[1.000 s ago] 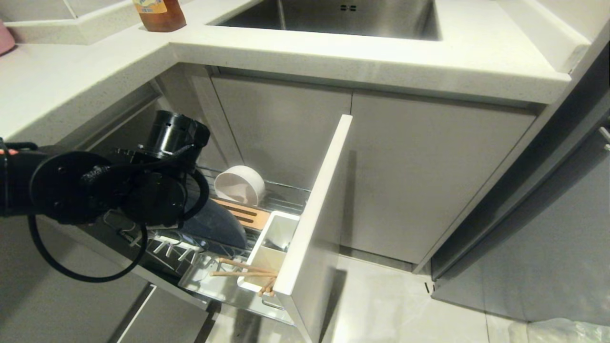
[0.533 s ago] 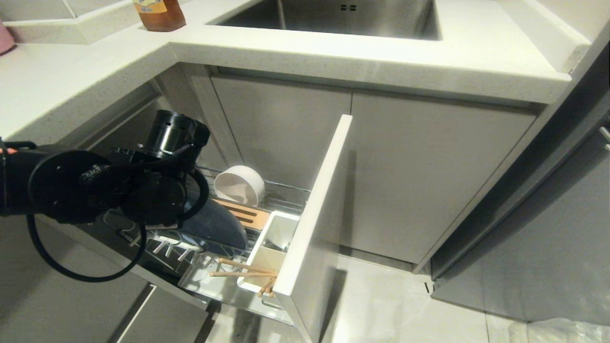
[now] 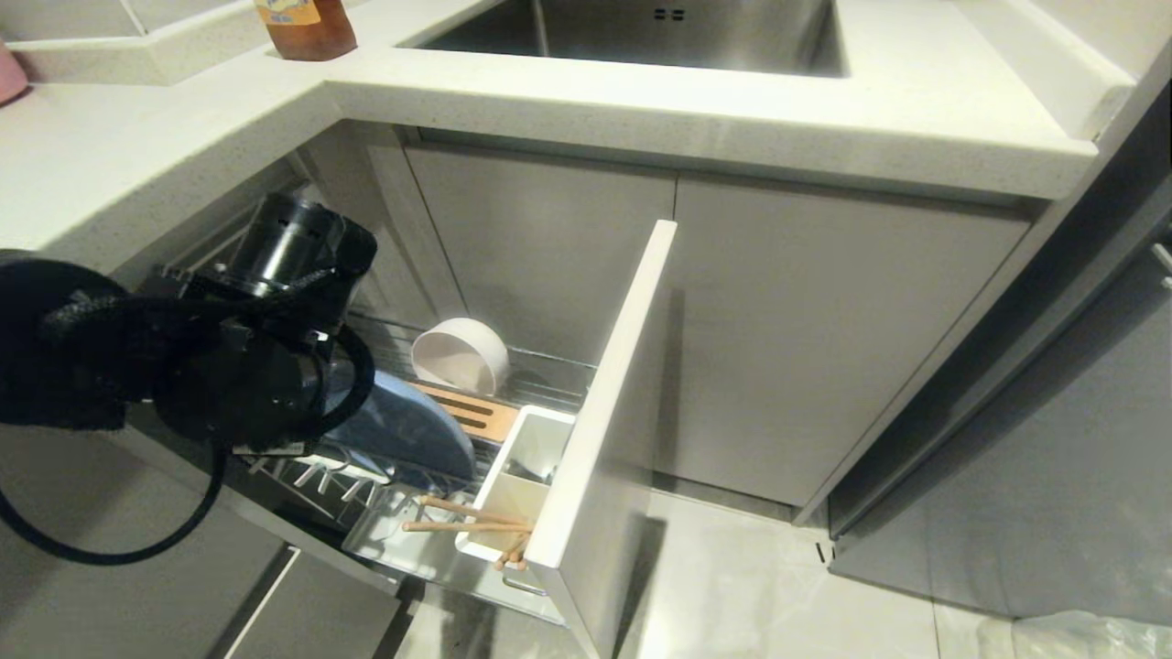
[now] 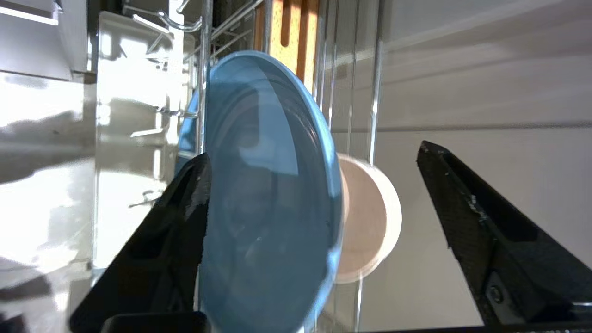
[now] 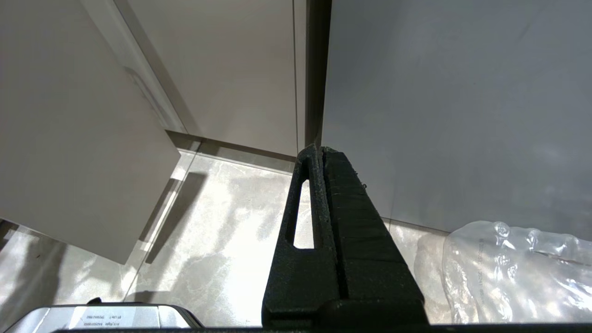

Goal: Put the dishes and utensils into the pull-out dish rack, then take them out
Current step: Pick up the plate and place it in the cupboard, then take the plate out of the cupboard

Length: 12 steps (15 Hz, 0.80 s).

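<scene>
The pull-out dish rack [image 3: 385, 476] stands drawn out, its flat pale front panel [image 3: 604, 412] edge-on. In it the light-blue plate [image 3: 412, 430] stands on edge between the prongs. Behind it the cream bowl [image 3: 461, 357] lies on its side next to the wood strip [image 3: 476, 412]. The chopsticks [image 3: 467, 517] lean out of the white utensil box [image 3: 526, 476]. My left gripper [image 4: 313, 151] is open around the plate [image 4: 268, 194]: one finger [image 4: 185, 222] sits close in front of it, the other [image 4: 485, 222] is far off. The bowl [image 4: 370, 222] shows beyond. My right gripper [image 5: 319, 150] hangs shut over the floor.
A white countertop [image 3: 137, 156] overhangs the rack, with a steel sink [image 3: 641, 27] and an orange bottle [image 3: 307, 27]. The two-door cabinet [image 3: 778, 320] stands shut beside the rack's panel. A clear plastic bag [image 3: 1080, 636] lies on the tiled floor at the right.
My left gripper has opened and let go of the plate, which stays standing in the rack. The left arm has lifted and drawn back to the left.
</scene>
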Motion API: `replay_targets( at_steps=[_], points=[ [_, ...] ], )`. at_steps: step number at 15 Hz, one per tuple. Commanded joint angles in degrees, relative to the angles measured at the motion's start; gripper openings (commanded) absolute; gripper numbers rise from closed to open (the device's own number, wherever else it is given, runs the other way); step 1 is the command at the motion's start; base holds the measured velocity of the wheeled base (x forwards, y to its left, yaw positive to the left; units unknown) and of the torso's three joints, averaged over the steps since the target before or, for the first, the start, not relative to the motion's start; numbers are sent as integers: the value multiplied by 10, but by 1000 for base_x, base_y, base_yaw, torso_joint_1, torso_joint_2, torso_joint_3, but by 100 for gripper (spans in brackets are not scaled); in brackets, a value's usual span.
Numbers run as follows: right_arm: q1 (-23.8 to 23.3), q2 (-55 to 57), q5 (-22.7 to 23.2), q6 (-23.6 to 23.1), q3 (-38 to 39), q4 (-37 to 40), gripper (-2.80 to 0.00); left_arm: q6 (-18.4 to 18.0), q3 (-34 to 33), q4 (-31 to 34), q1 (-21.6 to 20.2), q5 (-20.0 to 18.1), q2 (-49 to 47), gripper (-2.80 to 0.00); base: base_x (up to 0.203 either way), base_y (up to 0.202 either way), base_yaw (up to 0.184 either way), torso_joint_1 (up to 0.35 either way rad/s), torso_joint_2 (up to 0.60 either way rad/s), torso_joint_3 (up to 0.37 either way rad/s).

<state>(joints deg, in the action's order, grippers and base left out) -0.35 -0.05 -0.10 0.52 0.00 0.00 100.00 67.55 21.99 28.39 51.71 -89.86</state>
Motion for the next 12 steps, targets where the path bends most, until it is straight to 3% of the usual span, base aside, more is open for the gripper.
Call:
replay_targets(
  at_steps=[1,2,5,8,12],
  points=[
    [0,0,0,0,0,0,-280,5,8,25,14,4,39,0,0,0,0,0,0,0],
    [0,0,0,0,0,0,-280,4,10,39,19,4,54,-280,0,0,0,0,0,0],
    [0,0,0,0,0,0,-280,-10,30,95,40,5,99,-280,0,0,0,0,0,0],
    [0,0,0,0,0,0,-280,-65,81,144,70,8,134,-280,0,0,0,0,0,0],
    [0,0,0,0,0,0,-280,-278,195,156,95,23,212,-280,0,0,0,0,0,0]
  ],
)
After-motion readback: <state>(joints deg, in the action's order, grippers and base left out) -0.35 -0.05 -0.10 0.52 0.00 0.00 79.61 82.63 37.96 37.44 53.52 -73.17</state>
